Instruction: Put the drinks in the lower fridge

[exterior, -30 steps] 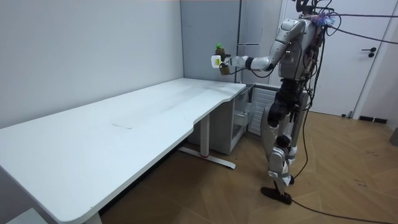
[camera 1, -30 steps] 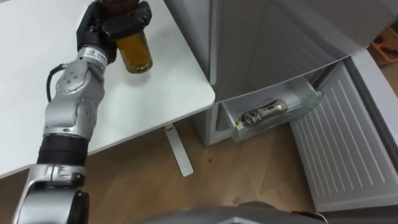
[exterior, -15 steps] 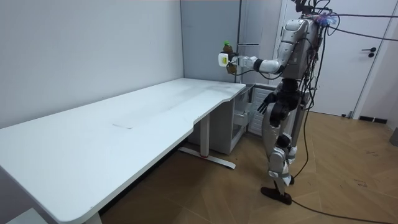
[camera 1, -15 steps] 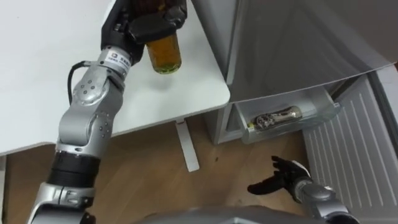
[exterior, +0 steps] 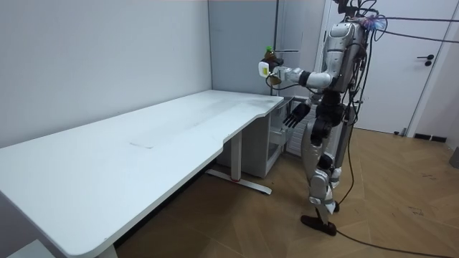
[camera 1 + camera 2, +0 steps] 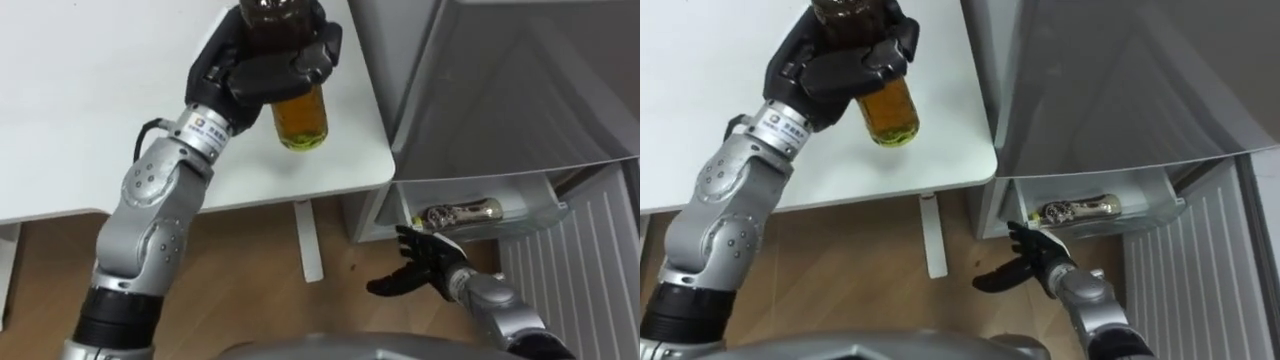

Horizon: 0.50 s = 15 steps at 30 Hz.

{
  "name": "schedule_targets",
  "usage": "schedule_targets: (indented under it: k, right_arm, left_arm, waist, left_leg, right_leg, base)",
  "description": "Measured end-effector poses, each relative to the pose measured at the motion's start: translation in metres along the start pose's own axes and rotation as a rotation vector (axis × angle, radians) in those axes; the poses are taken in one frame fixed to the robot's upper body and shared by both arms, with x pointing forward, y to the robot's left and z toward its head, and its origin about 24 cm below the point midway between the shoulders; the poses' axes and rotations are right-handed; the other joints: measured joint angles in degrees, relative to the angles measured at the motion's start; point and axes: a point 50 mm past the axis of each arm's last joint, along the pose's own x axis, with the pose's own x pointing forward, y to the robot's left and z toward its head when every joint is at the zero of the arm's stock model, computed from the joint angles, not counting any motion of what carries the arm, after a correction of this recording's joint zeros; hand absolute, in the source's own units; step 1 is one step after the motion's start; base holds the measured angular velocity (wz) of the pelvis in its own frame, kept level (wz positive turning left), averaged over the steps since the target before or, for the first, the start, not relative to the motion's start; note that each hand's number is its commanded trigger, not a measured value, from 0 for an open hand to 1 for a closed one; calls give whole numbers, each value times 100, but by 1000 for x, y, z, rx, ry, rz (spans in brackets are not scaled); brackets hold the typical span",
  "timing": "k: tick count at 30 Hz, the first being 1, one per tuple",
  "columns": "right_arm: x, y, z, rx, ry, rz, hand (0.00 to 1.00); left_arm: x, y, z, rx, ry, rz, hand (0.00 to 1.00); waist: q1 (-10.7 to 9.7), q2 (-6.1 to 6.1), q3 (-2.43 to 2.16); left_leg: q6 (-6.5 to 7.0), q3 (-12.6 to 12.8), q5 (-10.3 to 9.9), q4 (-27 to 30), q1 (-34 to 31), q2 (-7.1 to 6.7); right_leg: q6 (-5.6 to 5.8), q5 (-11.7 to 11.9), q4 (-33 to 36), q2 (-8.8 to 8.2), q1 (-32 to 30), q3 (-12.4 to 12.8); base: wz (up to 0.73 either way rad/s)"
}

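Left hand (image 6: 268,72) has swung the bottle (image 6: 301,120) closer to the fridge (image 6: 500,90). Right hand (image 6: 428,266) has come up, fingers spread and empty, just below the fridge's open bottom drawer (image 6: 520,222). Left hand is wrapped round the bottle's middle, holding it roughly upright in the air over the table (image 6: 80,100) corner beside the fridge. Another drink (image 6: 465,211) lies in that drawer. Bottle looks rigid, smooth and fairly full, so probably weighty and slippery; best gripped mid-body, not at the cap.
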Motion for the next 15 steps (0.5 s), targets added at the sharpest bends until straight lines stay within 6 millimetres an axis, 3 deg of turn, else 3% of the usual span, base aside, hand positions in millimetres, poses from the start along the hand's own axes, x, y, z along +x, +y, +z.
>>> schedule_targets:
  k: [6,15]
  right_arm:
    - [0,4,19,-26,-77,80,0]
    - [-4,16,48,-102,-181,204,0]
  left_arm:
    - [-5,-4,-4,-94,-5,-87,100]
    - [-26,-1,-41,-231,113,-65,100]
  waist:
    - [87,-82,45]
    - [113,-140,61]
  left_leg:
    - [0,-127,0,-30,14,-11]
    - [0,-281,0,-26,-26,-14]
  right_leg:
    - [0,0,-4,-9,48,-110]
    - [2,-2,17,0,17,-109]
  base:
    - [9]
    - [4]
